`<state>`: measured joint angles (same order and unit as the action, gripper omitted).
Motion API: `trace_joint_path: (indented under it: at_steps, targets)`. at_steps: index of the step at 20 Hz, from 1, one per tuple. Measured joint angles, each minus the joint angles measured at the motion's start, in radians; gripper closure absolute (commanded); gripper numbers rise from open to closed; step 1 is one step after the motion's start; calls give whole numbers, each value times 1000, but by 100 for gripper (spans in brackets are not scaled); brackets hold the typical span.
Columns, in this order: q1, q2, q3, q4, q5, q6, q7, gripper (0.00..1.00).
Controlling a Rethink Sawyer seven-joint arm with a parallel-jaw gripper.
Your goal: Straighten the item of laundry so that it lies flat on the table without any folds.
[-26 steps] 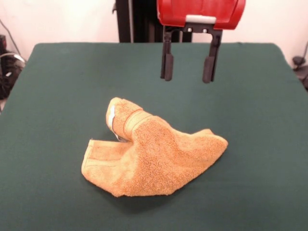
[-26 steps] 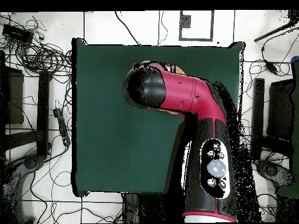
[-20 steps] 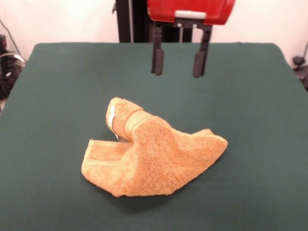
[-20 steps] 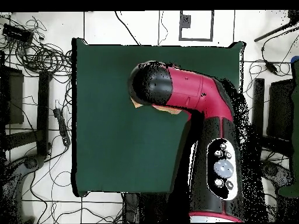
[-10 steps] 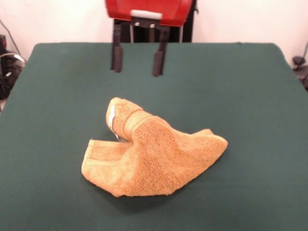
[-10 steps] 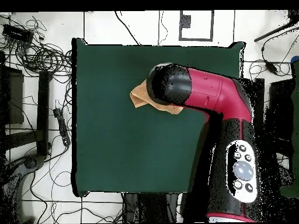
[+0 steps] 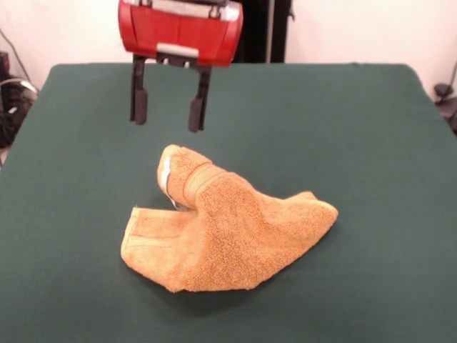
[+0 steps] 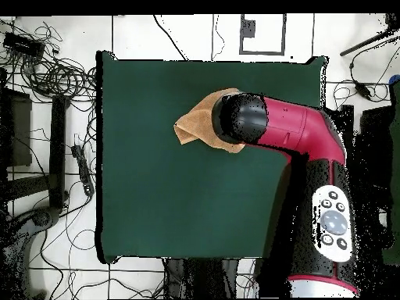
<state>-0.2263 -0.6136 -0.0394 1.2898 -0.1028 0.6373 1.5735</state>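
My tool [image 7: 167, 113]: hangs above the desk with its two black fingers [image 7: 140, 105] spread apart and nothing between them, clear of the cloth.
Towel [image 7: 221, 227]: lies crumpled on the desk, nearer the camera than my tool and a little to its right in the front view; not touching my tool.
Towel's shape: folded over itself, with a rolled hump at the end nearest my tool and a flap doubled under at the left.
Tag [image 7: 166, 174]: small and white, on the hump just below my tool.
Desk [image 7: 371, 128]: dark green cloth top, far wider than the towel.
Front view only: my tool's fingers, the folds, the border band and the tag.
Overhead view only: my red and black arm [image 8: 293, 137] covers part of the towel [image 8: 195, 125]; my tool is hidden beneath it.
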Motion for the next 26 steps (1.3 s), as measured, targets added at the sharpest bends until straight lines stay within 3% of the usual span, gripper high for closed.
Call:
trace_joint_path:
  at_steps: [15, 26]
  targets:
    - [-7, 57, 12, 7, -17, -35, 0, 0]
    - [-15, 94, 74, 16, -10, -45, 0, 0]
